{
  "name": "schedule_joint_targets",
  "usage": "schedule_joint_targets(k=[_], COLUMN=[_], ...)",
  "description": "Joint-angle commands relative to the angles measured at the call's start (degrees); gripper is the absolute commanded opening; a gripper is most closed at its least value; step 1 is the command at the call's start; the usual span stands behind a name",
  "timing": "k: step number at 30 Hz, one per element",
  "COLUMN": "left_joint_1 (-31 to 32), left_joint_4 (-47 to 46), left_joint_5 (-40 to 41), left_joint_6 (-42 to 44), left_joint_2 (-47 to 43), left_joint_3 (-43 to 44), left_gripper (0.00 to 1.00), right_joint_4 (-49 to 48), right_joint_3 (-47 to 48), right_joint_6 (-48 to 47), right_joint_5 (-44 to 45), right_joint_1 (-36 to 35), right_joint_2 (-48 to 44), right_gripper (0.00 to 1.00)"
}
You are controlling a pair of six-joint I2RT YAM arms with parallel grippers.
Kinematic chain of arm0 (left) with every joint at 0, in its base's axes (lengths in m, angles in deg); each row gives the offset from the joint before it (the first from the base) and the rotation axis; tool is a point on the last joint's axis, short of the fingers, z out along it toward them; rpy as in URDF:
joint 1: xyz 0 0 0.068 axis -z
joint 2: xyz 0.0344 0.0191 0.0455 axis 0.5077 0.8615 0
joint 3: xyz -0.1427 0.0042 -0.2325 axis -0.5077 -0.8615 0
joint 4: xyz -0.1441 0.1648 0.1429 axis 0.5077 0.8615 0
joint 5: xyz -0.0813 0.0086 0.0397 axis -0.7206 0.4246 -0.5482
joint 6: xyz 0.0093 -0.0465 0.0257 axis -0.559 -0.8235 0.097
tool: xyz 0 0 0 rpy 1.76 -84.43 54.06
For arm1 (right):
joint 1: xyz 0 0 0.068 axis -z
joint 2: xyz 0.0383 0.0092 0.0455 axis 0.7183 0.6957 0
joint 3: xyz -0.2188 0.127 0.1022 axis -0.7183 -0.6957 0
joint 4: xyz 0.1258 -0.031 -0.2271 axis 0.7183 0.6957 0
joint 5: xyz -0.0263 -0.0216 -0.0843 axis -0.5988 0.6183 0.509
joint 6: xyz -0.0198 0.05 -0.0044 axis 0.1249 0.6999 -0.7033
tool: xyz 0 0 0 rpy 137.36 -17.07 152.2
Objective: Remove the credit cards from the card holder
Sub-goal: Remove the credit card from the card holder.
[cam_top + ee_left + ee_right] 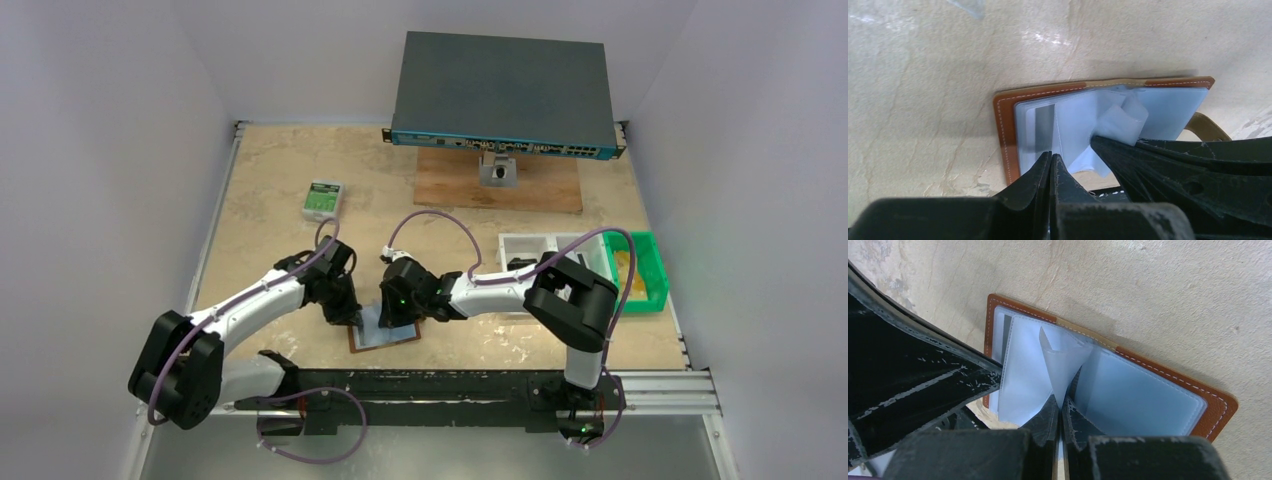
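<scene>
The left gripper (1050, 159), jaws pressed together, sits at the left side of the card holder (1004, 130), which lies open on the table (270, 200) between both grippers. If it slips, the holder may lift. The right gripper (1058, 407), jaws shut, seems to pinch a sleeve (1060, 357); a hard pull could rip it. Brown stitched leather outside, thin floppy pale-blue plastic inside.

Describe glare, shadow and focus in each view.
Top external: even soft light, sharp, little shadow. Left wrist: glare streaks on the table, holder crisp, left end effector dark against the bright surface. Right wrist: soft shadow beside the holder, no glare, right end effector dark.
</scene>
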Motion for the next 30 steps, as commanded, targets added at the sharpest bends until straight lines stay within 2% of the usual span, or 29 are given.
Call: schedule_joint_targets(k=[1,10,15,23,30], left_joint_1=[0.58,0.57,0.55,0.58,0.57], left_joint_4=[-5.28,-3.15,-5.82,-9.42,-11.95], left_joint_5=[-2.77,0.96,-1.20,-5.26,-8.21], left_joint_6=[0.87,-2.22,-1.94,-2.06,-1.66], left_joint_2=[1.10,0.78,1.08,1.96,0.20], left_joint_3=[-0.59,-2.01,-2.89,-3.01,-3.07], left_gripper=[0.00,0.00,0.00,0.00,0.00], right_joint_4=[2.51,4.69,6.22,10.15,17.62], right_joint_3=[-2.10,-0.08,1.78,5.58,7.80], right_joint_6=[-0.70,-1.45,-2.06,-3.16,-2.21], right_joint_5=[1.59,2.32,2.24,2.76,8.79], right_joint_1=[0.55,0.55,0.55,0.55,0.60], right_joint_2=[1.04,-4.10,-5.75,-7.61,-11.59], right_gripper=[0.00,0.09,0.15,0.34,0.50])
